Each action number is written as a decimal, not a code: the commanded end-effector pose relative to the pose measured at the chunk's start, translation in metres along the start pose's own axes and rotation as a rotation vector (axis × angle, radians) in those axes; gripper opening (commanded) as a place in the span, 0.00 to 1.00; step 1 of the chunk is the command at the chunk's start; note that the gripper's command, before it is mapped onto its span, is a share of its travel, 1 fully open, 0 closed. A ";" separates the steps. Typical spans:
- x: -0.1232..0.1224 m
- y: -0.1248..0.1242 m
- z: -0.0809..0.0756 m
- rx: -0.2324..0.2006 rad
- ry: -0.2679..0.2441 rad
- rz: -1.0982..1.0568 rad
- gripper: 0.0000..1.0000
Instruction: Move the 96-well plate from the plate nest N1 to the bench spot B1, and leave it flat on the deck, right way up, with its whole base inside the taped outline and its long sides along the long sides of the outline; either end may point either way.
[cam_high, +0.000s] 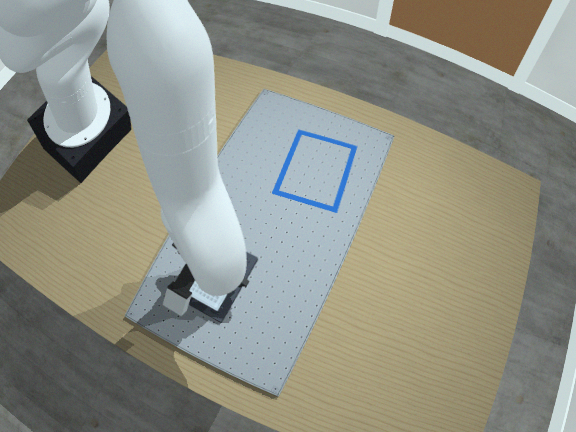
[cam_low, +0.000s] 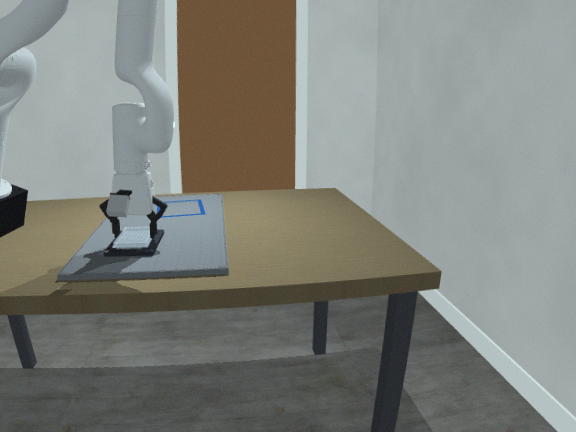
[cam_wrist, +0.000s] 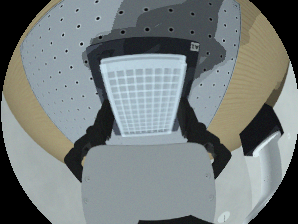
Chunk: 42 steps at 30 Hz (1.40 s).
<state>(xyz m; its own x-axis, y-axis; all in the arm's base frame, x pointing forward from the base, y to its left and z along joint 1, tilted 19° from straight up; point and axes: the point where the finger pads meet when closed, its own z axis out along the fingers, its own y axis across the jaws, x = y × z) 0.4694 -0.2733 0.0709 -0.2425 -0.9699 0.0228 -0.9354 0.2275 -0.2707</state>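
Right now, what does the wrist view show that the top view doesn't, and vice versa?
Only the wrist view shows the 96-well plate's whole well grid, seated in the black plate nest, with the open tool's fingers flanking its long sides. Only the top view shows the blue taped outline with nothing inside it; there the arm hides most of the plate. Both show the perforated grey deck on the wooden table.
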 end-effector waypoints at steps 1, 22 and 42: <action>0.000 0.000 0.000 0.048 0.024 -0.001 1.00; 0.000 0.000 0.000 0.048 0.024 -0.001 1.00; 0.000 0.000 -0.001 0.048 0.024 -0.001 0.00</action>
<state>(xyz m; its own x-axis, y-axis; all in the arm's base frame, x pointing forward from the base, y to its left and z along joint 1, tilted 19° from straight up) 0.4690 -0.2732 0.0714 -0.2435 -0.9695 0.0281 -0.9270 0.2241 -0.3007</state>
